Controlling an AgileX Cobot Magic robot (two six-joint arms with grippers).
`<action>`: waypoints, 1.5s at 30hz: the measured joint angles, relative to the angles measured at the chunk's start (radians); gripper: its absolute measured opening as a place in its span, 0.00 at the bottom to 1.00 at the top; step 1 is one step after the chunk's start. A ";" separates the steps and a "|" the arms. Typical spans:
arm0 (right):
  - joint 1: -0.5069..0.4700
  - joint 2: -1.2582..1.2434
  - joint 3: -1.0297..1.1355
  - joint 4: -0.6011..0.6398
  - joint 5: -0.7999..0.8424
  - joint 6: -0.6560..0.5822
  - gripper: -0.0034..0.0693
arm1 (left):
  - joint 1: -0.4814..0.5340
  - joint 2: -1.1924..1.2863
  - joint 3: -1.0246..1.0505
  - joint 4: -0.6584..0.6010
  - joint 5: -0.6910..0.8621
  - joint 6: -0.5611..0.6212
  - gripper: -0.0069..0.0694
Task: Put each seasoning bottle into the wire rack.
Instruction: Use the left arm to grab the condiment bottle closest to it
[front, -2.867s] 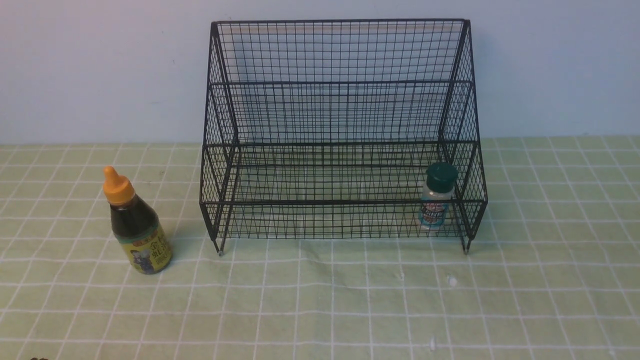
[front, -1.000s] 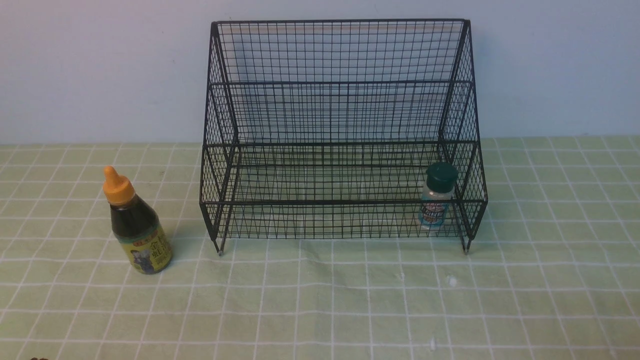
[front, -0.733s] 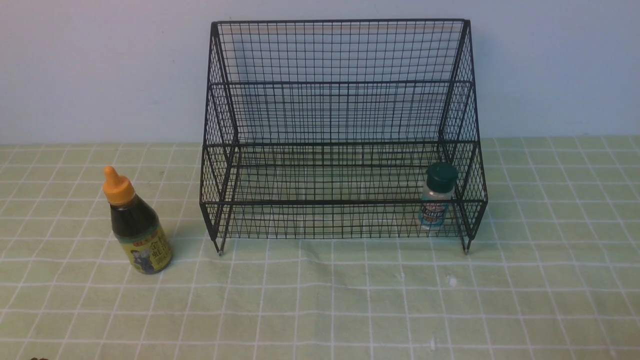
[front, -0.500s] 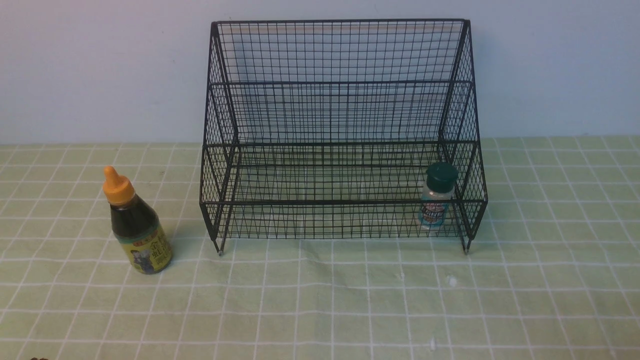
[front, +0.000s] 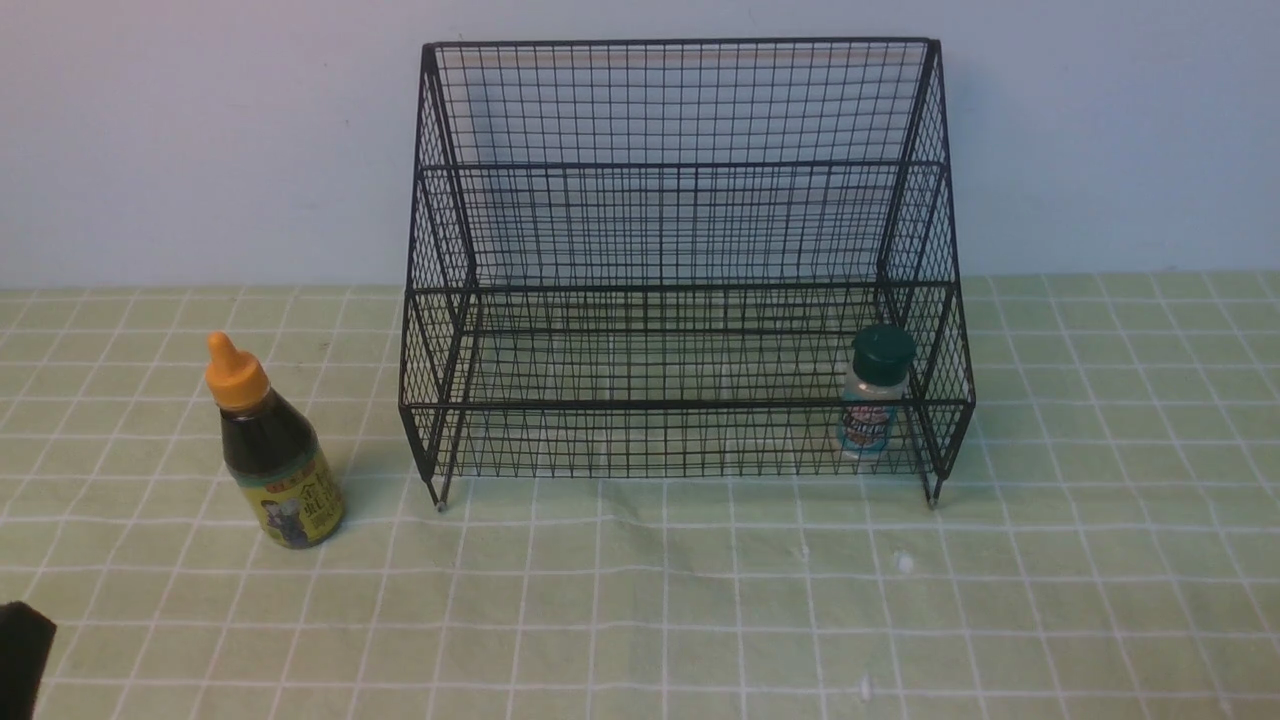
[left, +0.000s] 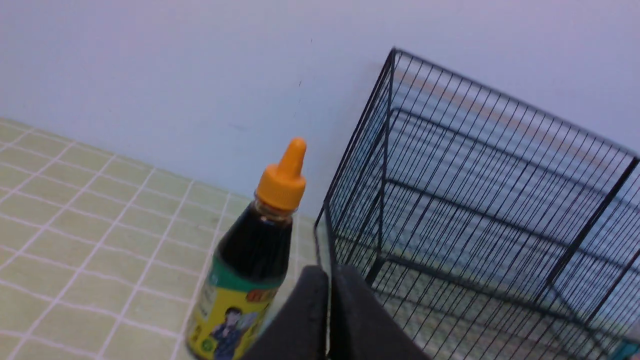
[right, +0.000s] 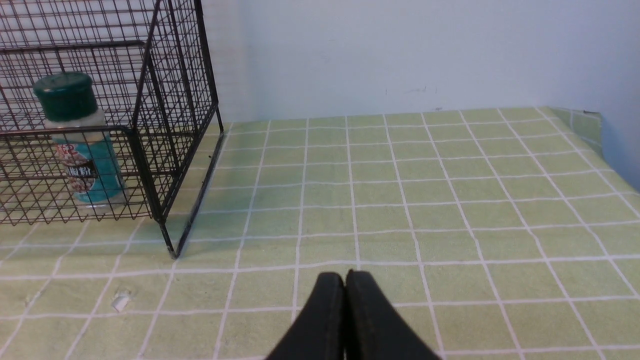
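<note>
The black wire rack (front: 680, 165) stands at the back middle of the table. Upright on the cloth to its left is the dark-sauce bottle (front: 272, 445) with an orange cap, outside the rack. The small shaker (front: 873, 393) with a green lid stands inside the rack's lower tier at the right end. My left gripper (left: 328, 272) is shut and empty, close to the sauce bottle (left: 250, 260) and apart from it; a black piece of that arm (front: 20, 655) shows at the front view's lower left edge. My right gripper (right: 345, 276) is shut and empty, low over the cloth, right of the rack (right: 145, 125) and shaker (right: 82, 140).
A green checked cloth (front: 700, 590) covers the table, and a pale wall rises behind the rack. The table's right edge (right: 592, 132) shows in the right wrist view.
A black part of my left arm has come into the front view at the lower left edge. Bottle, shaker and rack have not moved.
</note>
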 joint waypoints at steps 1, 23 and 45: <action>0.000 0.000 0.000 0.000 0.000 0.000 0.03 | 0.000 0.000 0.000 -0.009 -0.010 -0.003 0.08; 0.000 0.000 0.000 0.000 0.000 0.000 0.03 | 0.000 0.524 -0.745 0.105 0.663 0.128 0.08; 0.000 0.000 0.000 0.001 0.000 0.000 0.03 | 0.000 1.529 -1.493 0.274 1.228 0.194 0.16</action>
